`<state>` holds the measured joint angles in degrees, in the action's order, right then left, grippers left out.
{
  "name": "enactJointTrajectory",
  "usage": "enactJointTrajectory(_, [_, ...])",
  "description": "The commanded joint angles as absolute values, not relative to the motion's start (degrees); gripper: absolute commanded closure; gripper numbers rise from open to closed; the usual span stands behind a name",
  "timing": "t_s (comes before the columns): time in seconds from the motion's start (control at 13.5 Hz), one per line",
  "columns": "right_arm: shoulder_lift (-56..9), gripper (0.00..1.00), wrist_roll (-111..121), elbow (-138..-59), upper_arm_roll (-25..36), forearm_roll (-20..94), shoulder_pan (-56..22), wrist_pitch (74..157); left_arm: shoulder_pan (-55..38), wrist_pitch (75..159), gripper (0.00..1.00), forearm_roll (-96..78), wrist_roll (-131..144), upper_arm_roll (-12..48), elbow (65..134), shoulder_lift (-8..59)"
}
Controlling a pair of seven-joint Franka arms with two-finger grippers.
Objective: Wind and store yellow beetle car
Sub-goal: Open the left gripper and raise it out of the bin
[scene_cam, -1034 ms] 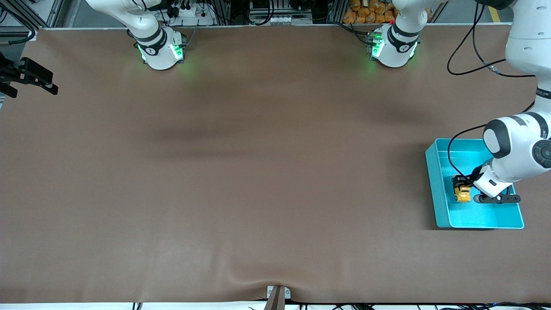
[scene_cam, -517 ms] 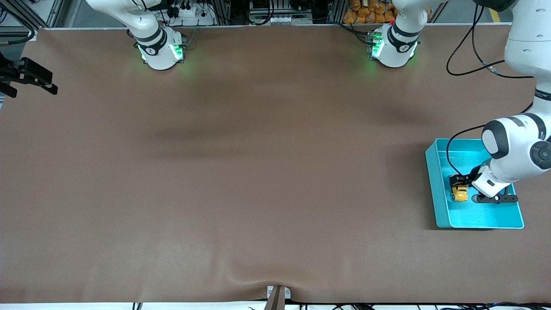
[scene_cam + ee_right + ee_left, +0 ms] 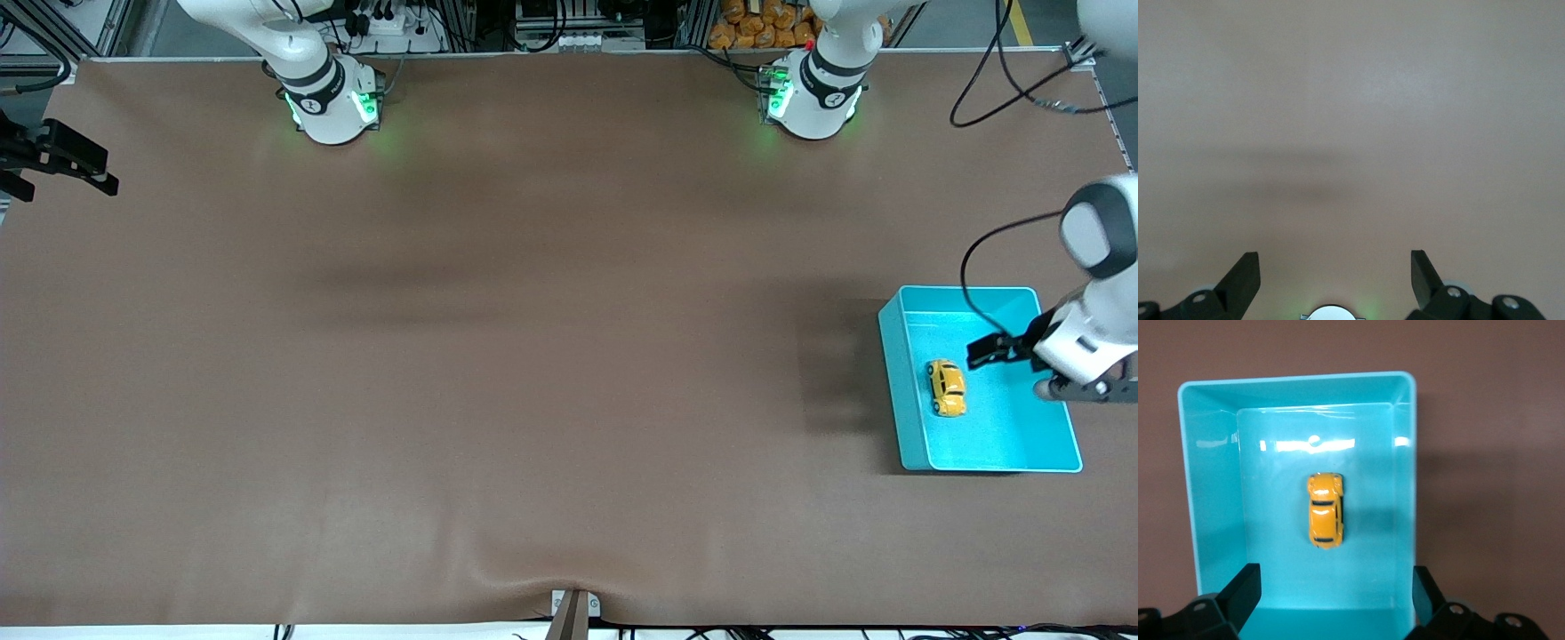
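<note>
The yellow beetle car (image 3: 948, 388) lies on the floor of the turquoise bin (image 3: 896, 373), with nothing touching it. My left gripper (image 3: 980, 354) hangs open above the bin, up and away from the car, over the part of the bin toward the left arm's end of the table. In the left wrist view the car (image 3: 1324, 510) sits mid-bin (image 3: 1210, 487), and both fingers (image 3: 1245, 585) stand wide apart with nothing between them. The right gripper (image 3: 1335, 261) is open and empty over bare brown tabletop, and that arm waits.
The bin stands near the left arm's end of the table. A brown mat (image 3: 533, 356) covers the whole tabletop. Both arm bases (image 3: 331, 105) stand along the table edge farthest from the front camera. A cable (image 3: 978, 258) loops over the bin.
The left gripper opened and let go of the car, then rose and drew back toward the left arm's end of the table. The car now rests in the bin.
</note>
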<state>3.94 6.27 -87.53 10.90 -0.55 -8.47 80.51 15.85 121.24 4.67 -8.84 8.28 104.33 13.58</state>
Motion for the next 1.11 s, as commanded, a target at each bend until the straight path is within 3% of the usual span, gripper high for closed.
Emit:
enactJointTrajectory(0.0, [2.99, 0.00, 6.94, -86.31, 10.63, -1.14, -7.56, 79.89, 16.00, 112.97, 0.00, 4.39, -3.02, 13.07, 105.38, 6.35])
enactJointTrajectory(0.22, [2.99, 0.00, 6.86, -86.31, 10.55, -1.14, -7.65, 79.80, 13.04, 107.60, 0.00, 4.31, 2.89, 16.09, 105.21, 1.51])
enactJointTrajectory(0.44, [2.99, 0.00, 6.86, -86.31, 10.55, -1.05, -7.82, 79.72, 5.21, 99.87, 0.00, 3.78, 4.31, 11.70, 102.32, -1.49])
enactJointTrajectory(0.74, [2.99, 0.00, 6.94, -86.31, 10.55, -1.14, -7.56, 79.80, 2.73, 87.83, 0.00, 0.72, 3.78, 9.76, 91.08, -0.36])
enactJointTrajectory(1.03, [2.99, 0.00, 7.03, -86.31, 10.63, -1.23, -6.59, 79.98, -1.83, 83.95, 0.00, -0.09, 3.78, 4.59, 88.34, -0.62])
